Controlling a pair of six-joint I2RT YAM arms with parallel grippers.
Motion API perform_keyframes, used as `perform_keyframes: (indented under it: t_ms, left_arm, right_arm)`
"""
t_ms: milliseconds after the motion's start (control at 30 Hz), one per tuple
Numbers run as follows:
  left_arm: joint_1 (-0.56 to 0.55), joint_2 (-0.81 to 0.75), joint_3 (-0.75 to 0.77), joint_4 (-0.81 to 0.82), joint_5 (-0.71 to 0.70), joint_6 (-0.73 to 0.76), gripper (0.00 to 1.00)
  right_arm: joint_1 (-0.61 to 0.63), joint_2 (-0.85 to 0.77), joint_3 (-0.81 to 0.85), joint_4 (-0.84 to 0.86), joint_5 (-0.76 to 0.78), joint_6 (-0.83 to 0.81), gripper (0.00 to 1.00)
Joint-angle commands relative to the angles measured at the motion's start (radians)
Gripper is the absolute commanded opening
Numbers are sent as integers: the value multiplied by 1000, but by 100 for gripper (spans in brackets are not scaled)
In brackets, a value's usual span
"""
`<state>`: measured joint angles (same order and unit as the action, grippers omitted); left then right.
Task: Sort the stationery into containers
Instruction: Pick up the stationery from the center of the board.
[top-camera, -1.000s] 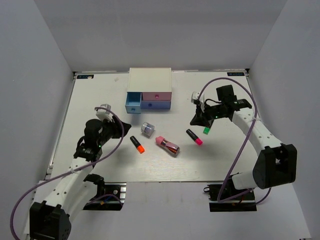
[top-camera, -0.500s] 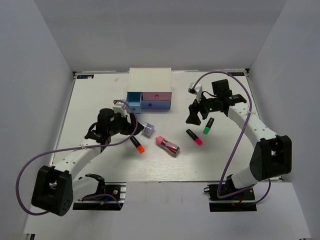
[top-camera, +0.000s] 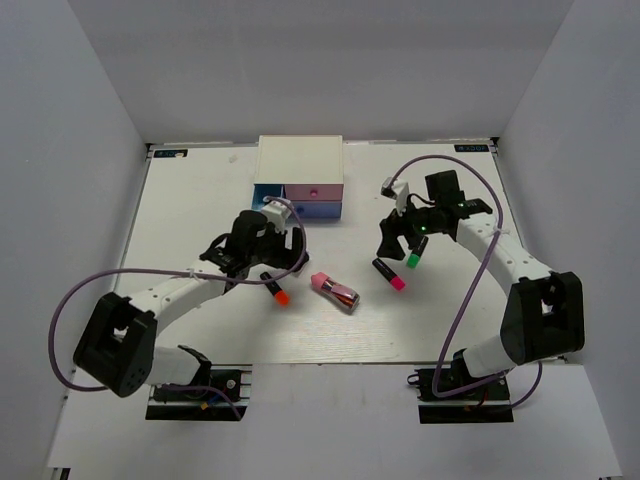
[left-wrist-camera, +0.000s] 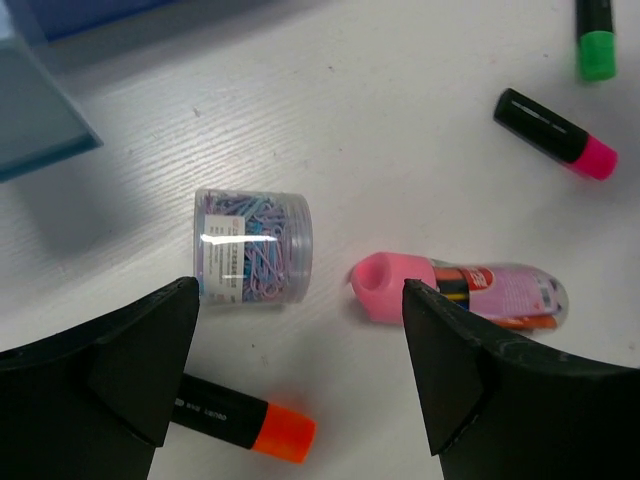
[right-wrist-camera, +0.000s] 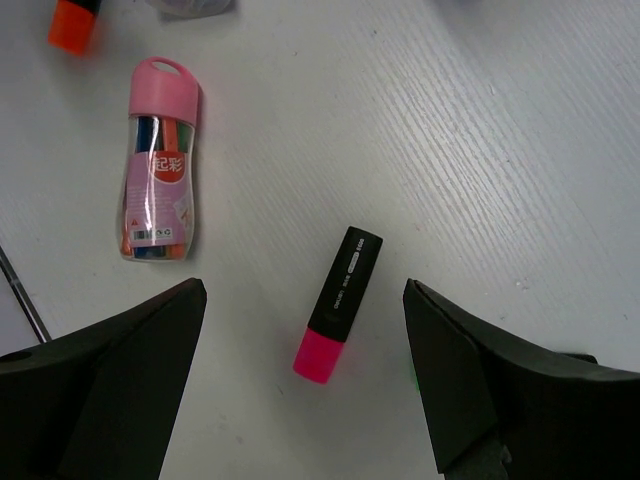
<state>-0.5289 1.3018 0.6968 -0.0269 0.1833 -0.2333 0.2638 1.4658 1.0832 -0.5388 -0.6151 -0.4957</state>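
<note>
Left gripper (left-wrist-camera: 298, 300), wide open, hovers over the clip jar (left-wrist-camera: 252, 247), which lies on its side just ahead, its axis spanning the gap. Right gripper (right-wrist-camera: 302, 300), also open, hovers short of the magenta marker (right-wrist-camera: 340, 303).

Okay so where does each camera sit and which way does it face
Top external: above and behind, facing down at the table; left arm and right arm show.
Left wrist: on that wrist, facing down past the open left fingers at the paper-clip tub.
Right wrist: on that wrist, facing down past the open right fingers at the magenta marker.
Wrist views share the pink-capped tube.
</note>
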Motion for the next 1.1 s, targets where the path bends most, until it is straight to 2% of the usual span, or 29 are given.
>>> perform_keyframes:
  t_ms: [0, 200, 467, 600, 767, 967, 1000, 1033, 1067]
  left_arm:
    - [-49, 46, 67, -33, -183, 23, 93]
    - [-86, 142, 119, -88, -321, 32, 93]
    - [-124, 185, 144, -90, -332, 32, 90]
    - [-135, 203, 135, -90, -332, 32, 83]
    - [-157, 203, 125, -70, -332, 32, 54]
    - [-178, 151, 125, -70, -312, 22, 32]
    - [-189, 136, 135, -61, -300, 22, 23]
    - [-189, 120, 135, -61, -300, 12, 20]
    - [-189, 88, 167, -61, -288, 12, 17]
  right_arm:
    - [-11, -41, -2, 33, -2, 19, 86]
    - [-21, -50, -6, 31, -8, 25, 86]
    - [-28, -56, -12, 33, -11, 25, 86]
    - [-28, -56, -11, 33, -17, 26, 86]
    - [-29, -53, -8, 31, -18, 28, 86]
    - [-29, -65, -20, 26, -20, 17, 86]
    - [-29, -70, -22, 25, -23, 16, 86]
    - [-28, -73, -23, 25, -25, 11, 90]
    - [-28, -78, -29, 25, -28, 11, 90]
